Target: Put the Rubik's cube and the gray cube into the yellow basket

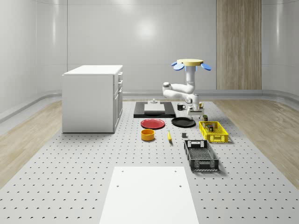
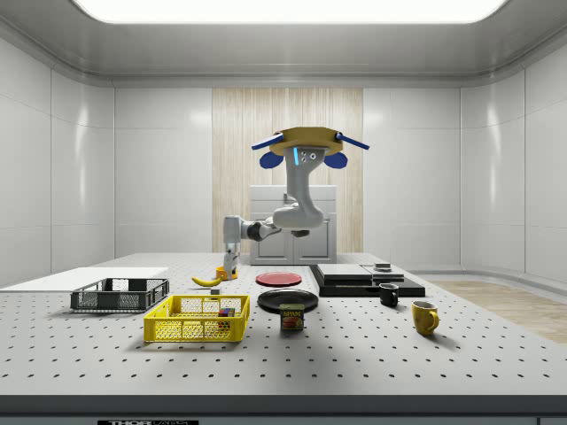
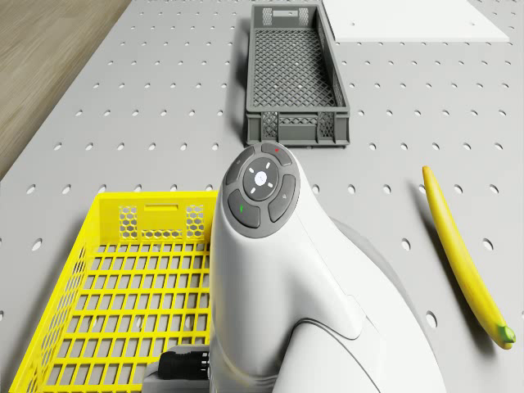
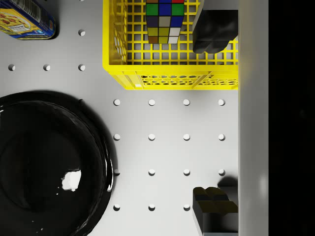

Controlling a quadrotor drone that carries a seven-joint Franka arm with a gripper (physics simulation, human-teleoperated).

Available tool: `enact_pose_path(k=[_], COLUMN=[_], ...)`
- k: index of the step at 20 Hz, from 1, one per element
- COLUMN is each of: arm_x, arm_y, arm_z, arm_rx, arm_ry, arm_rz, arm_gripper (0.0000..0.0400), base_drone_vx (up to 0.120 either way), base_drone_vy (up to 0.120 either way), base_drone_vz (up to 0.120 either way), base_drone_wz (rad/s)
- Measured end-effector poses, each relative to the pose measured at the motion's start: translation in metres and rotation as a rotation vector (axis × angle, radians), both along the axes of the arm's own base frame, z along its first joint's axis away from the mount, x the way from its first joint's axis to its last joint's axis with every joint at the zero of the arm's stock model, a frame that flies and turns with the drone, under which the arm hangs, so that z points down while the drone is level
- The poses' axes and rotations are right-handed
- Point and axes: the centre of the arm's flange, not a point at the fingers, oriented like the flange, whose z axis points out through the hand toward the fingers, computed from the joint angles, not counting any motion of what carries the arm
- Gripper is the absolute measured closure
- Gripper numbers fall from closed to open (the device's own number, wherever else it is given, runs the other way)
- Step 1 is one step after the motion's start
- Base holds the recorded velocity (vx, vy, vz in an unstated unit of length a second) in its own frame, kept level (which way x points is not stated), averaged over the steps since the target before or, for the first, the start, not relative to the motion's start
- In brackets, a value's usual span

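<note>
Yellow basket (image 4: 170, 78) at the desk's right edge already holds the Rubik's cube (image 4: 165, 19). The drone (image 1: 191, 63) hovers beside it, the gripper (image 4: 215, 120) spread astride its end wall. The gray cube (image 4: 253, 118), apparently alongside, may strike the rim and fall outside

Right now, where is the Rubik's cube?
The Rubik's cube lies inside the yellow basket, near the end closest to the black plate; in the side view it shows through the basket's right part.
</note>
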Motion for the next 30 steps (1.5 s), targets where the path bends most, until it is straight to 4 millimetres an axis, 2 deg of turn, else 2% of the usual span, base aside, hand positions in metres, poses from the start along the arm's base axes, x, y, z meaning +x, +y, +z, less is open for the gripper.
enact_pose_path(k=[9, 18, 21, 27, 30], arm_x=[0.0000, 0.0000, 0.0000, 0.0000, 0.0000], arm_y=[0.0000, 0.0000, 0.0000, 0.0000, 0.0000], arm_z=[0.0000, 0.0000, 0.0000, 0.0000, 0.0000], arm_rx=[0.000, 0.000, 0.000, 0.000, 0.000], arm_ry=[0.000, 0.000, 0.000, 0.000, 0.000], arm_rz=[0.000, 0.000, 0.000, 0.000, 0.000], arm_gripper=[0.0000, 0.0000, 0.0000, 0.0000, 0.0000], base_drone_vx=[0.120, 0.000, 0.107, 0.120, 0.053], base_drone_vy=[-0.120, -0.120, -0.120, -0.007, -0.120], base_drone_vz=[0.000, 0.000, 0.000, 0.000, 0.000], base_drone_wz=[0.000, 0.000, 0.000, 0.000, 0.000])
